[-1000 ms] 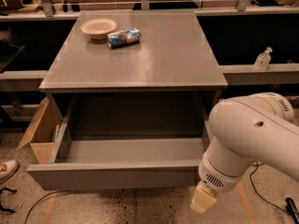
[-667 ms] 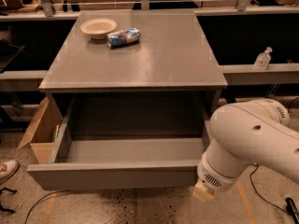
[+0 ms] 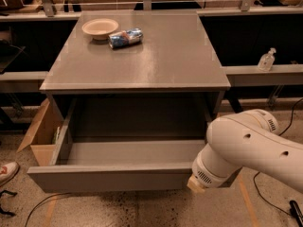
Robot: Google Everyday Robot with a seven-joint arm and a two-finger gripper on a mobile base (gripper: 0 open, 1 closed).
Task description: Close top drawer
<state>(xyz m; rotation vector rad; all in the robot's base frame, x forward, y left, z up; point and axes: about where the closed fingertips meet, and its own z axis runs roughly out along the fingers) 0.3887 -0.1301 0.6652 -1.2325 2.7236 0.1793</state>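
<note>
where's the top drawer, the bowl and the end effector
top drawer (image 3: 109, 178): camera view, on its flat front panel
bowl (image 3: 100, 27): camera view, on its inner base
end effector (image 3: 196, 185): camera view, cream tip at the drawer front's right end

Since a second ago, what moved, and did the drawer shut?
The hand sank a little and crept left, up to the right end of the top drawer. The drawer stayed wide open; the bowl on top did not move.
</note>
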